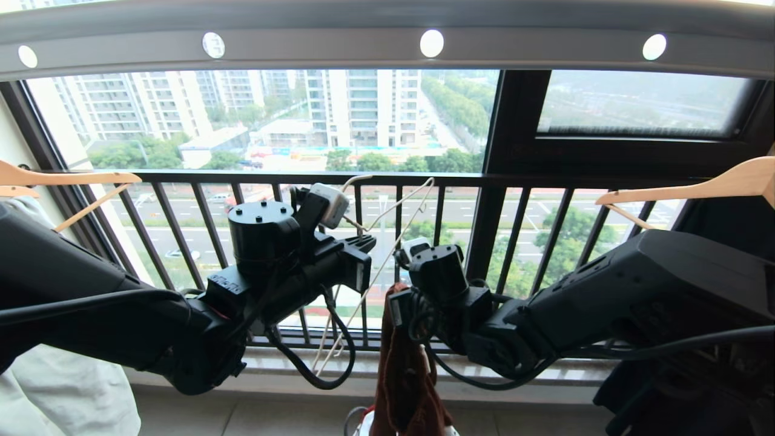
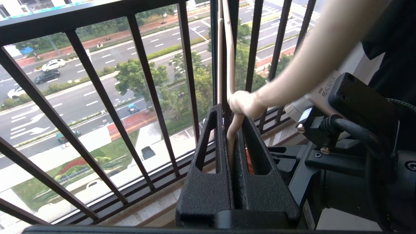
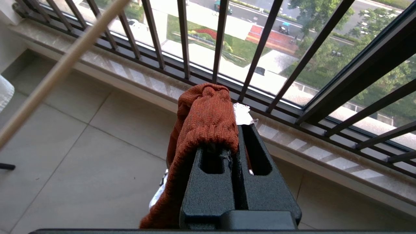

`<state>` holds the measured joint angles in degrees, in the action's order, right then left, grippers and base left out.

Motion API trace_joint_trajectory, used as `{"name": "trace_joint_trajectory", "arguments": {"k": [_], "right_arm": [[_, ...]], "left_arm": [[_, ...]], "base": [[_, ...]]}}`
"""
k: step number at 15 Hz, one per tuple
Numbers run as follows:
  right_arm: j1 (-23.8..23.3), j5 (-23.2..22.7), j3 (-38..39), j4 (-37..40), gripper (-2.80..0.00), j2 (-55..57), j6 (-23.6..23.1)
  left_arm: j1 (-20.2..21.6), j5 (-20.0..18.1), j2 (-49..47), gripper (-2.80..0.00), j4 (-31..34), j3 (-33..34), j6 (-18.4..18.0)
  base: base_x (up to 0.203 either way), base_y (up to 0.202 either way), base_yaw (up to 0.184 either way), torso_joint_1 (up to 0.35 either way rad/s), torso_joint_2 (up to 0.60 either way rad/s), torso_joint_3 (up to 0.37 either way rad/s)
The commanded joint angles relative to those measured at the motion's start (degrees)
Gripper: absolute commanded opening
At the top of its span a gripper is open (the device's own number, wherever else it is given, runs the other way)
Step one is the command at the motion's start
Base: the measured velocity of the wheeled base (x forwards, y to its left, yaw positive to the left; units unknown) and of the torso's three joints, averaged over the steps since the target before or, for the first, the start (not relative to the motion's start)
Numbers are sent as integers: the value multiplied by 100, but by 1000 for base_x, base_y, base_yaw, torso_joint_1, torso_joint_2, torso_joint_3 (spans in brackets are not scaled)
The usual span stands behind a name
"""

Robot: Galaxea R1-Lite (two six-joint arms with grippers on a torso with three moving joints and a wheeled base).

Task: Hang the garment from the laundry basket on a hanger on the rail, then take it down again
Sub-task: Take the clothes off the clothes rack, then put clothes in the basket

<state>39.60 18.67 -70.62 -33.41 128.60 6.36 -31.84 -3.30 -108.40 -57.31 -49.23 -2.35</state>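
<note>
In the head view both arms reach toward the balcony window. My left gripper (image 1: 363, 242) (image 2: 231, 113) is shut on the hanger (image 1: 412, 215) (image 2: 230, 136), a thin cream-white wire one that slants up past the fingers, well below the grey rail (image 1: 339, 51) with its round holes. Just to its right, my right gripper (image 1: 396, 306) (image 3: 235, 130) is shut on the ribbed waistband of the rust-brown garment (image 1: 405, 375) (image 3: 204, 117), which hangs down from the jaws. A thin curved rim of the laundry basket (image 1: 351, 419) shows below the garment.
The black balcony railing (image 1: 303, 178) stands close ahead, above a stone sill. Wooden hangers hang at the left (image 1: 66, 178) and right (image 1: 696, 191). A pale garment (image 1: 60, 387) hangs at the left and a black one (image 1: 696, 387) at the right. Tiled floor (image 3: 81, 156) lies below.
</note>
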Motion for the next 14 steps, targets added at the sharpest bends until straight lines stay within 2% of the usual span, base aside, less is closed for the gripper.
{"name": "trace_joint_trajectory", "arguments": {"k": [1,5,14], "right_arm": [[-183,-137,-13,-26,-280,340,-88],[-356,-477,-40,-26,-280,710,-232],[-603,-495,-83,9,-280,1063,-664]], "left_arm": [[140,8,-76,-280,-44,-64,-28],[179,14,-58,-280,-52,-78,-29],[196,12,-38,-280,-70,-78,-38]], "base": [[0,0,0,0,0,0],[0,0,0,0,0,0],[0,0,0,0,0,0]]}}
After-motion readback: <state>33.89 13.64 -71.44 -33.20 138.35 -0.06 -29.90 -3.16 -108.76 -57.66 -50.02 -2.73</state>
